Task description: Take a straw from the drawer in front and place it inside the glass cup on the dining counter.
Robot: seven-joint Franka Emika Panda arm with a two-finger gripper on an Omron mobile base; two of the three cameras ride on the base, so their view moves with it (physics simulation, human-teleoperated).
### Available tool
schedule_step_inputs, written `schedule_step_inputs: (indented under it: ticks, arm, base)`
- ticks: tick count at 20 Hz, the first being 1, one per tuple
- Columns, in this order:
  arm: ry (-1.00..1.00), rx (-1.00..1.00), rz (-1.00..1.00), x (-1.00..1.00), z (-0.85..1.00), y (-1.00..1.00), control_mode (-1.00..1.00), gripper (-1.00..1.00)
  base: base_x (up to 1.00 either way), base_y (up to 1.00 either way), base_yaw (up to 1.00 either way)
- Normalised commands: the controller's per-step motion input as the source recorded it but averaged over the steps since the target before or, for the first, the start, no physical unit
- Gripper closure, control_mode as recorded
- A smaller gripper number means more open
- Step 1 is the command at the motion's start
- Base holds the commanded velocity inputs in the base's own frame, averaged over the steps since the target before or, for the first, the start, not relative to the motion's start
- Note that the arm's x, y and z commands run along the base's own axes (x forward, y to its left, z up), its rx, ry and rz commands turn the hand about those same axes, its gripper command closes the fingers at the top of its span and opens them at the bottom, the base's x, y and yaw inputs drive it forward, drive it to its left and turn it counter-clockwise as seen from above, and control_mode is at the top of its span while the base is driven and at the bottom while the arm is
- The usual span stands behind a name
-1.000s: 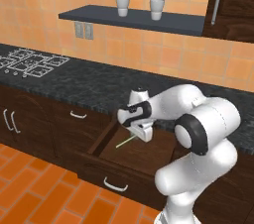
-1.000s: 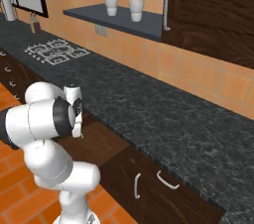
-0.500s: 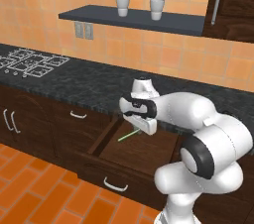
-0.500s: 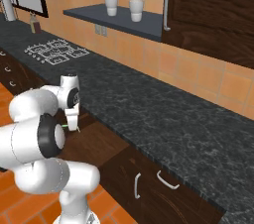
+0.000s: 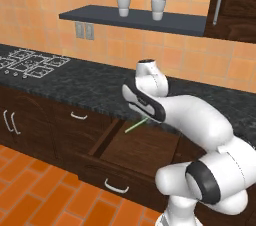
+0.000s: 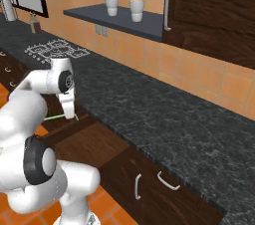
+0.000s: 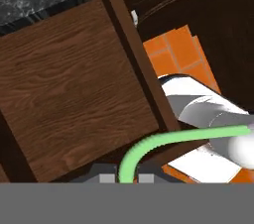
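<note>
- The gripper [image 7: 119, 178] is clenching the straw [image 7: 163, 141] between its two finger tips; in the hand view the light green stick is rising from between the tips and running off toward the right edge.
- In the left base view the straw [image 5: 136, 125] is showing as a short green sliver sticking out below the hand, hanging in the air above the open drawer [image 5: 135, 152] and not touching the wood.
- In the right base view the same green sliver [image 6: 54, 116] is poking out to the left of the gripper [image 6: 69, 115], which is pointing downward just in front of the counter edge.
- The drawer is standing pulled out from under the black speckled counter [image 5: 85, 87]; its curved silver handle [image 5: 116, 188] is facing the orange floor tiles [image 5: 30, 195].
- In the hand view the drawer's wooden bottom [image 7: 69, 89] is lying directly under the hand, with floor tiles [image 7: 176, 52] beyond its front wall.
- Two pale cups [image 5: 123, 6] are sitting on the dark wall shelf [image 5: 135, 19], well apart from the gripper.
- A cooktop [image 5: 30, 63] is lying on the counter far to the left of the arm.
</note>
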Motion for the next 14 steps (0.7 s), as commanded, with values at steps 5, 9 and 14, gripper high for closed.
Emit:
schedule_step_inputs:
  ticks: [5, 9, 14]
  arm:
    - [-0.2, -0.08, 0.07, -0.3, 0.92, -0.43, -1.0, 1.0]
    - [-0.45, 0.0, 0.08, -0.01, 0.71, -0.41, -1.0, 1.0]
    - [-0.32, 0.0, 0.05, 0.0, 0.56, -0.27, -1.0, 1.0]
  base:
    - [0.0, 0.0, 0.0]
    - [0.0, 0.0, 0.0]
    - [0.0, 0.0, 0.0]
